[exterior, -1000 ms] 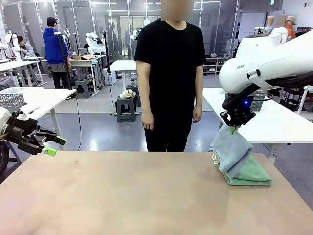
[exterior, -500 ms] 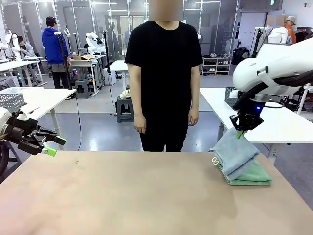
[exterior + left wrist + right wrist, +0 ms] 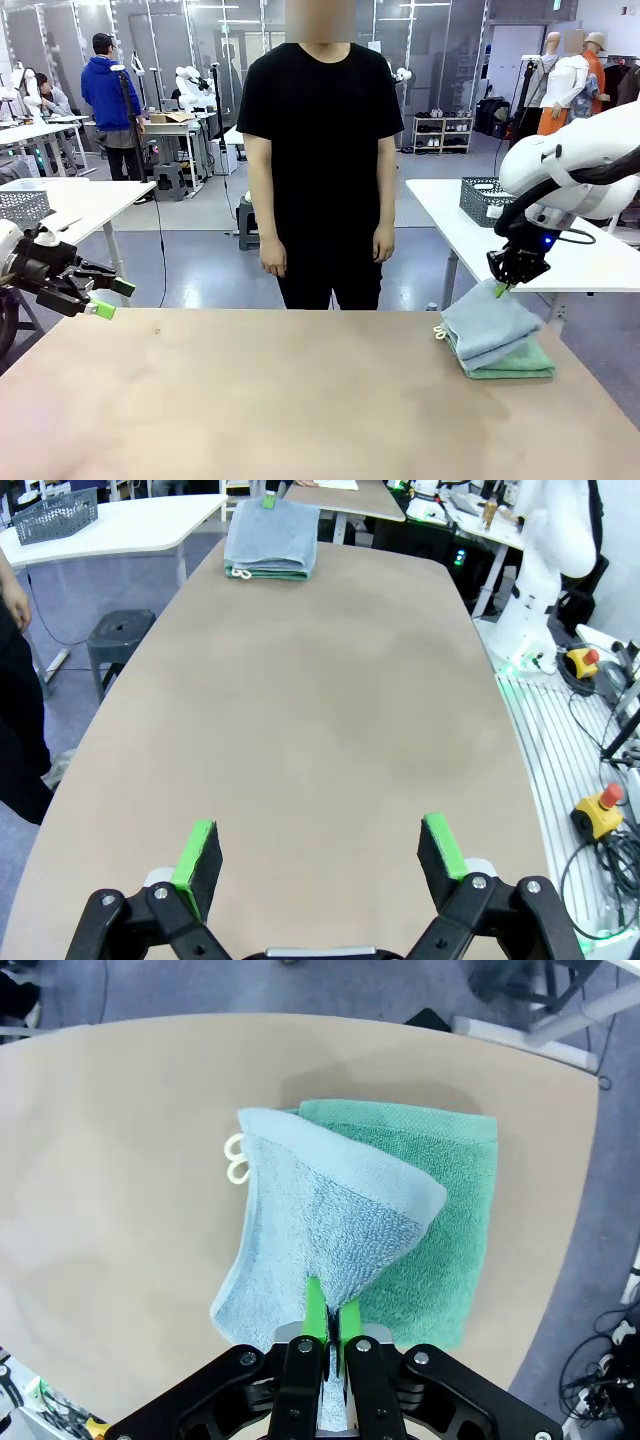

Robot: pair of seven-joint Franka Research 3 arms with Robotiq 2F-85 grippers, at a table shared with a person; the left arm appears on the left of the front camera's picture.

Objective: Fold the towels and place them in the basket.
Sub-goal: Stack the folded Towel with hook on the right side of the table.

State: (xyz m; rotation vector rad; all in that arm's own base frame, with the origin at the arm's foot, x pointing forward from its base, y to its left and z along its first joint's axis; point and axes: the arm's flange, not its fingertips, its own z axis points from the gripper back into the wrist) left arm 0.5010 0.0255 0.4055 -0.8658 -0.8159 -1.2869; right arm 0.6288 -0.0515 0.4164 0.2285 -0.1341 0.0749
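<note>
Grey-blue towel (image 3: 320,1240) draped folded over mint green towel (image 3: 440,1220), both stacked near the table's (image 3: 250,400) right far corner, close to its right edge. Soft, light terry, limp enough to sag and unfold if lifted by a single layer; likely grippy against the green pads, not fragile. Best taken by a folded edge or corner with all layers pinched together, or the whole stack scooped from the side. White corner loop (image 3: 235,1158) poking out on the side toward the table's middle, too flimsy to carry by. Right gripper (image 3: 330,1322) clenched on a raised corner of the grey-blue towel, pulling it into a peak above the stack. Little margin toward the right edge, so any drag that way risks a slide off. Wide bare tabletop toward the middle and left for spreading or refolding. Left gripper (image 3: 318,852) released, jaws wide, hovering off the table's left edge. Dark basket (image 3: 488,200) resting on the white side table (image 3: 450,215) beyond the far right corner, well apart. Person (image 3: 320,160) standing at the far edge, hands down.
</note>
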